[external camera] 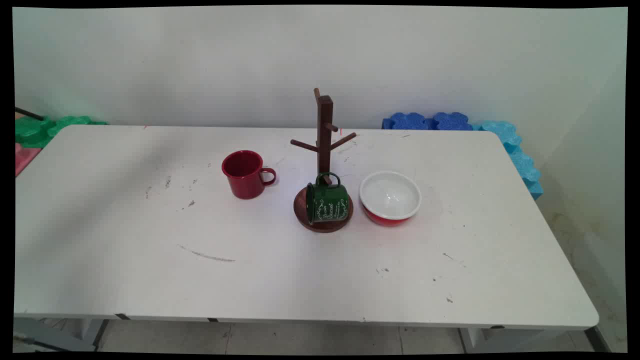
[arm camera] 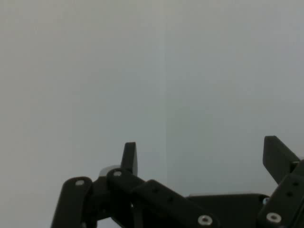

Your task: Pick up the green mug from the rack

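Near table centre: wooden mug tree (external camera: 324, 145) upright on round base; green mug (external camera: 327, 201) lay on its side on base, mouth to picture left, handle up against post. Red mug (external camera: 244, 174) upright to left, apart. Bowl (external camera: 390, 197) just right of base. Gripper (arm camera: 202, 156) absent from main view; in hand view, fingers apart, empty, facing bare wall (arm camera: 152, 71). Wide open room on table (external camera: 125, 260) all round.

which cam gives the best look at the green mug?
Main view. The green mug lies on its side on the wooden mug tree's round base, handle up. The hand view shows none of it, only the open gripper against a blank wall.
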Available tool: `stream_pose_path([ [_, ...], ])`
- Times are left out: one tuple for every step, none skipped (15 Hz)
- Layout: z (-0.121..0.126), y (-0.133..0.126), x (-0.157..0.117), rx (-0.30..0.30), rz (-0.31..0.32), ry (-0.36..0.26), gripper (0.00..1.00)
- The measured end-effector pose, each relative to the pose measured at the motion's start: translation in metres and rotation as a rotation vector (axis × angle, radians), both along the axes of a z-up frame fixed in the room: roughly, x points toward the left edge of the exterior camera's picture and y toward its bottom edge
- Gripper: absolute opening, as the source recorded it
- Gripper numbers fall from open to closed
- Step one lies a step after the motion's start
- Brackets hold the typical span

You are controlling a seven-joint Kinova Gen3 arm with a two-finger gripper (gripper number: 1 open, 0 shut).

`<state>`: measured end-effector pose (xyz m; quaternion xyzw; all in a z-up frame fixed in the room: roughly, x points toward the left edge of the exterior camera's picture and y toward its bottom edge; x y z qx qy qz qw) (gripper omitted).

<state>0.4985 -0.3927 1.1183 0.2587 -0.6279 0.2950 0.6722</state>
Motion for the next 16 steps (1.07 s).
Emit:
stream_pose_path([
  [0.000,0.001,-0.002,0.002,-0.005,-0.002,1.00],
  [0.000,0.002,-0.003,0.004,-0.008,-0.004,1.00],
  [0.000,0.003,-0.005,0.007,-0.013,-0.007,1.00],
  [0.000,0.005,-0.008,0.010,-0.019,-0.012,1.00],
  [-0.001,0.007,-0.011,0.013,-0.026,-0.021,1.00],
  [-0.001,0.009,-0.014,0.016,-0.032,-0.029,1.00],
  [-0.002,0.011,-0.017,0.020,-0.039,-0.039,1.00],
  [-0.002,0.013,-0.021,0.025,-0.045,-0.049,1.00],
  [-0.003,0.015,-0.024,0.031,-0.049,-0.057,1.00],
  [-0.004,0.018,-0.029,0.039,-0.055,-0.068,1.00],
  [-0.005,0.021,-0.032,0.047,-0.061,-0.077,1.00],
  [-0.006,0.023,-0.036,0.055,-0.066,-0.086,1.00],
  [-0.008,0.026,-0.040,0.065,-0.071,-0.095,1.00],
  [-0.009,0.030,-0.043,0.076,-0.077,-0.105,1.00],
  [-0.011,0.032,-0.046,0.086,-0.081,-0.115,1.00],
  [-0.013,0.035,-0.050,0.097,-0.088,-0.127,1.00],
])
